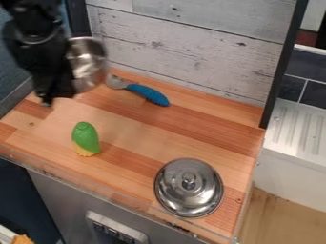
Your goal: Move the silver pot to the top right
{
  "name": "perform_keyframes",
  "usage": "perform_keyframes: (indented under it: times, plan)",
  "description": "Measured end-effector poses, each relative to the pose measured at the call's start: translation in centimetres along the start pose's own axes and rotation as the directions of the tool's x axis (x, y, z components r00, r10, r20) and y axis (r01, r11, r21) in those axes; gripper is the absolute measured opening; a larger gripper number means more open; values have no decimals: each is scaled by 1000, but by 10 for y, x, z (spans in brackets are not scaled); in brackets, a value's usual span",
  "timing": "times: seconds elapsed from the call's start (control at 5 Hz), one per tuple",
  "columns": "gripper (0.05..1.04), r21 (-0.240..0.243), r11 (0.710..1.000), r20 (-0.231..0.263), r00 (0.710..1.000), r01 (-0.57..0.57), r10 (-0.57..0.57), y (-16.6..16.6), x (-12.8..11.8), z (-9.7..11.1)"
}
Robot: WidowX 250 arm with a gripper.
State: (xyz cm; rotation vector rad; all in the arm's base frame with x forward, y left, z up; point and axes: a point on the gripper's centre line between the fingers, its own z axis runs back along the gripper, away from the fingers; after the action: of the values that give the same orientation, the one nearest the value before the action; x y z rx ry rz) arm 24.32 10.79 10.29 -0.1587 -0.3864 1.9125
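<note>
- I'm seeing the silver pot (87, 62) at the upper left, tilting, its near side partly hiding behind the black tool (56, 96); it's looking raised off the desk (127, 119).
- The tool is pinching the pot, as I'm judging from how the two are hanging together, though I'm not making out exactly where on its wall.
- I'm expecting a light, thin-walled, stiff metal shell, one that isn't giving under a squeeze and isn't likely to be breaking.
- Its polished, curving surface is probably being slippery, so I'm worrying about it swivelling or sliding out while it's leaning.
- For a hold, I'm favouring the rim, with one side of the tool going inside the wall and the other outside; pinching the round belly would be risking a slip.
- I'm wanting it level before it's touching down at the top right.
- Counting, I'm getting one silver pot, one metal lid (173, 193) lying at the lower right, one blue-handled utensil (147, 94) resting near the back wall (191, 52), and one green-and-yellow toy (86, 138) sitting on the left half.
</note>
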Motion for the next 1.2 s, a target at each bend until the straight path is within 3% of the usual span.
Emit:
perform_keyframes:
  times: [0.4, 0.6, 1.2]
  plan:
    - [81, 2, 984, -139, 975, 177, -175, 23, -86, 13]
    - [81, 59, 965, -174, 954, 256, -243, 40, -121, -1]
    - [80, 91, 941, -165, 937, 325, -308, 32, -177, -43]
